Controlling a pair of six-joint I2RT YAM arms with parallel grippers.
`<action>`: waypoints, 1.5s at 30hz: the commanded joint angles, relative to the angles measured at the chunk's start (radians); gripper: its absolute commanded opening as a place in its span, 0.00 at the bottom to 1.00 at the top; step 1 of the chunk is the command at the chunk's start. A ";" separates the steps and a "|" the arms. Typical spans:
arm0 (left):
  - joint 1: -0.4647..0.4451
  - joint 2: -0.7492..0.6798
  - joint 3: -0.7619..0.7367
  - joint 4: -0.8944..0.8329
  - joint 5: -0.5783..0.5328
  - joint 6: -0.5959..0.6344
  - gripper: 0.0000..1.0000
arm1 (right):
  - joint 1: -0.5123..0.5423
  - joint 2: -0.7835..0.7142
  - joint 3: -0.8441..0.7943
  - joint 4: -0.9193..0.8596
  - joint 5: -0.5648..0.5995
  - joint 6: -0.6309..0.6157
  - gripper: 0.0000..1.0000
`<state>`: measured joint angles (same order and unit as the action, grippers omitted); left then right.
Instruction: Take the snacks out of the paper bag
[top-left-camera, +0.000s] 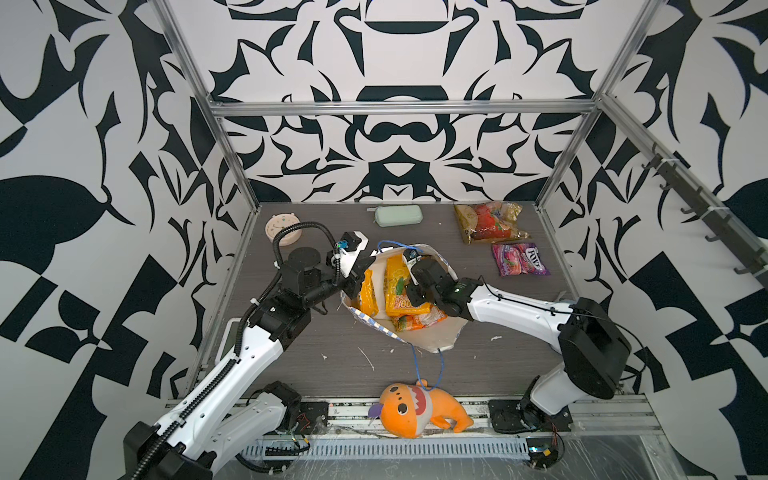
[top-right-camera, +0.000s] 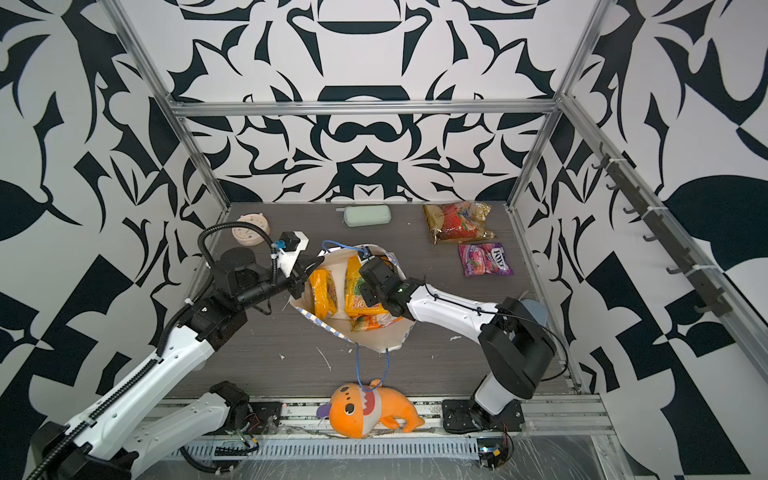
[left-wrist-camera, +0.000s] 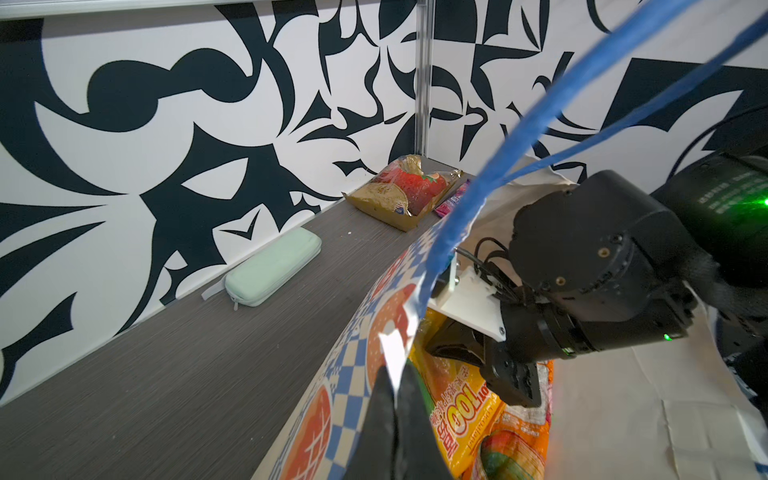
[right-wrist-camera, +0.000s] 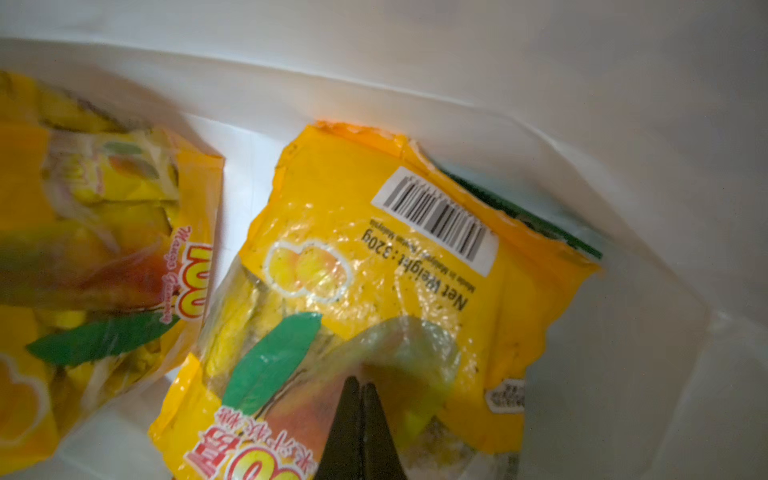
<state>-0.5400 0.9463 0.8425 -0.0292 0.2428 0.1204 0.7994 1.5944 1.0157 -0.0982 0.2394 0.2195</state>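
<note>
On the desk (top-left-camera: 291, 365) the paper bag (top-left-camera: 432, 337) lies open. Already out: the clear packet (top-left-camera: 488, 222) and purple packet (top-left-camera: 519, 259) (both far right). Yellow-orange packets (right-wrist-camera: 374, 257) are left inside. The left tool (left-wrist-camera: 395, 399) pinches the rim; the right tool (right-wrist-camera: 362, 399), closed, has its tips at one.

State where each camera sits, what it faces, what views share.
Both top views: overhead, looking down on the table; left arm and right arm show.
Left wrist: beside the paper bag, facing the back wall; left pincer, right arm's wrist show.
Right wrist: inside the bag, facing yellow packets; right pincer shows.
Shared: every view shows those packets.
</note>
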 joint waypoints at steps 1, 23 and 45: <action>-0.003 -0.002 -0.012 0.053 -0.031 0.000 0.00 | -0.036 -0.010 0.040 0.130 -0.056 0.048 0.01; -0.006 0.025 0.035 0.048 -0.051 -0.026 0.00 | 0.036 -0.015 0.037 0.407 -0.422 0.476 0.66; -0.006 -0.006 0.023 0.046 -0.070 -0.032 0.00 | 0.156 0.264 0.290 0.108 -0.268 0.400 0.77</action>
<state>-0.5434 0.9680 0.8467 -0.0071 0.1532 0.1009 0.9455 1.8565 1.2373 0.0952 -0.0971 0.6491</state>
